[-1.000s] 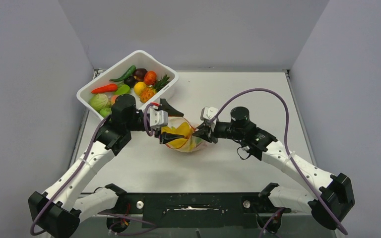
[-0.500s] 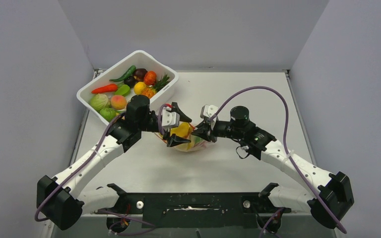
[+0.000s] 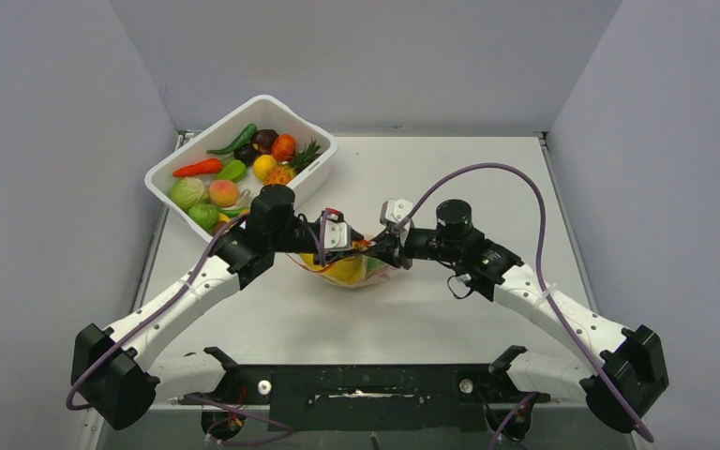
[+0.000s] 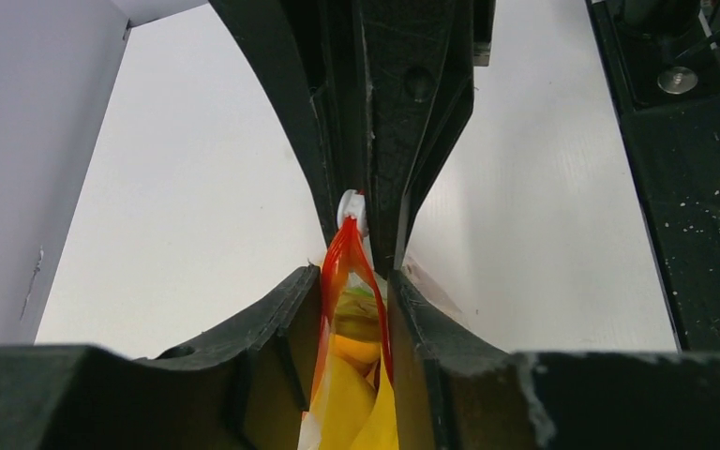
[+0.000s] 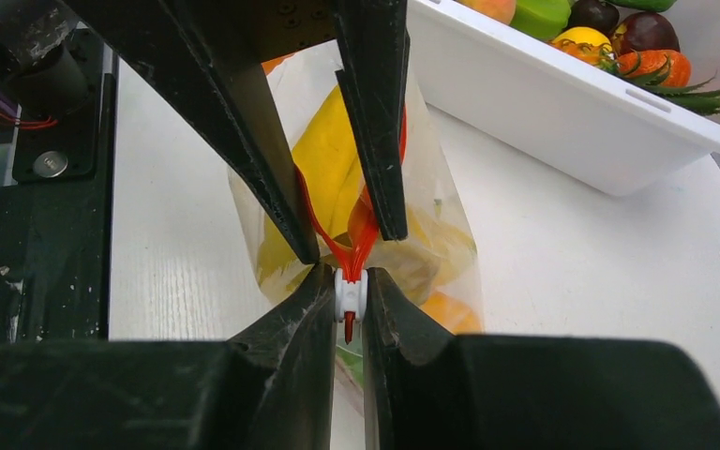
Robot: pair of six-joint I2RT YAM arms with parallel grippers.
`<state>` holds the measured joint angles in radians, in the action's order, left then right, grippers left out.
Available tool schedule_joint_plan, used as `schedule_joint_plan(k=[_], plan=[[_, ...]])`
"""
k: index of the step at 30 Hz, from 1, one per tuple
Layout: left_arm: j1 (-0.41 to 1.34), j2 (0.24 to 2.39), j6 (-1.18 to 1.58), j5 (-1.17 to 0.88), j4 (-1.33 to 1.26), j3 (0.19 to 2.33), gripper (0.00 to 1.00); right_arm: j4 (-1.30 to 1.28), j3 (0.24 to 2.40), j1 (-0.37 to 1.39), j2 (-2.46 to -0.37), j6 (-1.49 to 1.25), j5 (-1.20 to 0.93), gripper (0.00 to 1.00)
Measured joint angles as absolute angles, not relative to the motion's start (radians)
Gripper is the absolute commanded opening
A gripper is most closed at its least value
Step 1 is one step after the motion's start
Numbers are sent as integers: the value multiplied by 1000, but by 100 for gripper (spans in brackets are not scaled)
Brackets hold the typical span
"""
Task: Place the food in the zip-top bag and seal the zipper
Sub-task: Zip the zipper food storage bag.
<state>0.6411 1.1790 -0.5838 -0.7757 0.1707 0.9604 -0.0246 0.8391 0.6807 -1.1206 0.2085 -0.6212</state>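
- white worktop (image 3: 450, 309), matte; pale grey walls (image 3: 366, 56) on three sides; black base plate (image 3: 366, 389) along near edge
- white tub (image 3: 311, 173) at far-left corner, loose food (image 3: 208, 167) in it
- bag (image 3: 356, 277) at mid-worktop, yellow bananas (image 5: 323, 159) inside
- right gripper (image 5: 349, 292) clenched on white slider (image 4: 351, 208) of zipper (image 4: 331, 267)
- left gripper (image 4: 353, 286) straddles zipper closely; cannot tell if squeezing

Top view looks down; wrist views closely share the zip-top bag (image 5: 441, 225).
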Motion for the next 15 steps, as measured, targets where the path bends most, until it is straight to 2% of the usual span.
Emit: schedule_joint_plan(k=[1, 2, 3, 4, 15], plan=[[643, 1179, -589, -770, 170, 959, 39, -26, 839, 679, -1121, 210, -622, 0], [643, 1179, -592, -763, 170, 958, 52, -29, 839, 679, -1121, 213, -622, 0], [643, 1179, -598, -759, 170, 958, 59, -31, 839, 680, -1121, 215, -625, 0], [642, 1179, -603, -754, 170, 958, 61, -33, 839, 680, -1120, 218, -630, 0], [641, 1176, -606, -744, 153, 934, 65, -60, 851, 680, -1134, 239, -675, 0]])
